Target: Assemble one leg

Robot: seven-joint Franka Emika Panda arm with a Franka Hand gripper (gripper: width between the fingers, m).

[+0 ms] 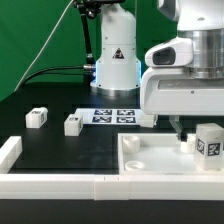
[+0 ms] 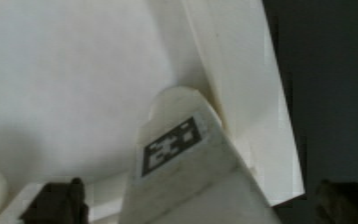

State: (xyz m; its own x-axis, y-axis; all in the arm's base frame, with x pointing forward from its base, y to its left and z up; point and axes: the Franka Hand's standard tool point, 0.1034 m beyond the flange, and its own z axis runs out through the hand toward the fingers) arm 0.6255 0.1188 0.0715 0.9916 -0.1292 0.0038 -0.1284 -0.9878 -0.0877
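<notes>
One leg [image 1: 208,140], a small white block with a black-and-white tag, stands on the large white tray-like piece [image 1: 150,158] near its right side in the exterior view. In the wrist view this leg [image 2: 172,145] lies between my dark fingers [image 2: 60,200], against the tray's raised rim [image 2: 229,60]. My gripper [image 1: 190,135] is low over the tray and open [image 2: 202,205]. A gap shows on each side of the leg. Two more legs [image 1: 37,118] [image 1: 73,123] lie on the black table at the exterior view's left.
The marker board [image 1: 112,115] lies behind the tray, in front of the robot base [image 1: 115,60]. A white block [image 1: 148,118] shows beside it, partly hidden by my gripper. A white rail [image 1: 10,150] runs along the table's left and front edges.
</notes>
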